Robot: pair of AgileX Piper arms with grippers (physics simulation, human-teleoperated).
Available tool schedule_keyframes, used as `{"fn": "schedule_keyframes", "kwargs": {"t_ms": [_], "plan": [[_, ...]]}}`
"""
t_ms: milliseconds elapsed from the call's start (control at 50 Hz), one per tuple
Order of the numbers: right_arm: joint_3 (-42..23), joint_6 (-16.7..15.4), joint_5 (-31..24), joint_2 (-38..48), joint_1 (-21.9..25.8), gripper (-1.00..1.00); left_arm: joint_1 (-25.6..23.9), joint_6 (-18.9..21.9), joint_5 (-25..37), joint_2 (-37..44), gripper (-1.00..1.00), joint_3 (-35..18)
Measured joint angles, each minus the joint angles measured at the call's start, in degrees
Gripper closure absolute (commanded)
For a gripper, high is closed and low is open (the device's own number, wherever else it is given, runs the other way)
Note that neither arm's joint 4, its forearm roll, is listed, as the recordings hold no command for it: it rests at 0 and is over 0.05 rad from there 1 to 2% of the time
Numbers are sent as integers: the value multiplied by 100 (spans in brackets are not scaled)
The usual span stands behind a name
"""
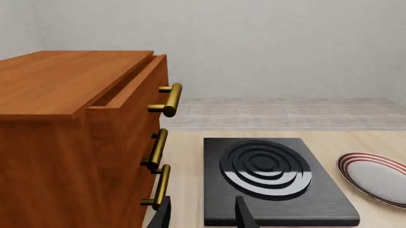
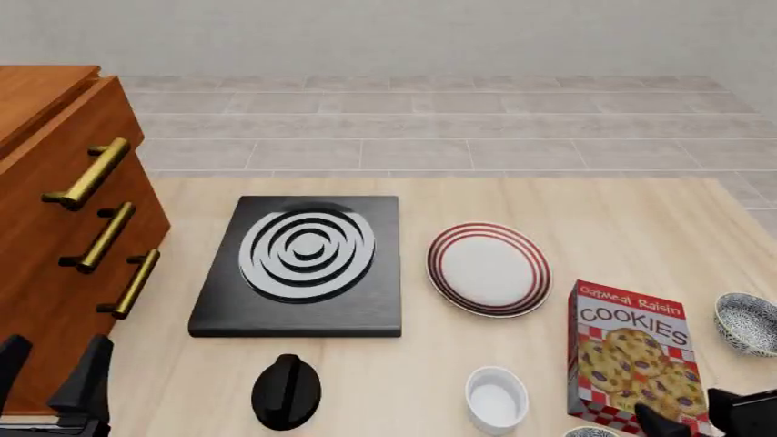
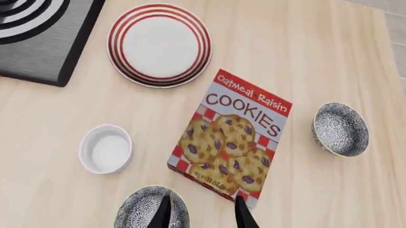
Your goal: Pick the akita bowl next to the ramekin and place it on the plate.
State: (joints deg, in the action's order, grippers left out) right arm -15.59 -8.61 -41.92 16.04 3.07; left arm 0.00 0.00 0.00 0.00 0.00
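The akita bowl (image 3: 142, 210), black-and-white speckled, sits beside the white ramekin (image 3: 106, 148) at the near table edge; in the front view only its rim (image 2: 589, 431) shows, next to the ramekin (image 2: 496, 399). My right gripper (image 3: 203, 213) hovers open above it, one finger over the bowl and the other over the cookie box corner; it shows at the front view's lower right (image 2: 698, 419). The red-ringed plate (image 2: 489, 269) (image 3: 159, 44) lies farther out, also at the edge of the left wrist view (image 1: 377, 178). My left gripper (image 2: 49, 373) (image 1: 203, 216) is open and holds nothing, by the cabinet.
A cookie box (image 2: 631, 355) (image 3: 231, 147) lies flat between the ramekin and a second speckled bowl (image 2: 747, 323) (image 3: 341, 129). A black stove (image 2: 304, 264) (image 1: 273, 178) sits left of the plate, a black knob (image 2: 287, 391) in front of it. A wooden cabinet (image 2: 61, 228) (image 1: 70, 142) stands at the left.
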Motion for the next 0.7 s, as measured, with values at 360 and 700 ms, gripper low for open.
{"fn": "schedule_keyframes", "kwargs": {"t_ms": [360,700], "plan": [[100,-96,-444,-205,11,-100,0,0,0,0,-100,0],[259,-105,-526,-143,66,-100,0,0,0,0,-100,0]]}}
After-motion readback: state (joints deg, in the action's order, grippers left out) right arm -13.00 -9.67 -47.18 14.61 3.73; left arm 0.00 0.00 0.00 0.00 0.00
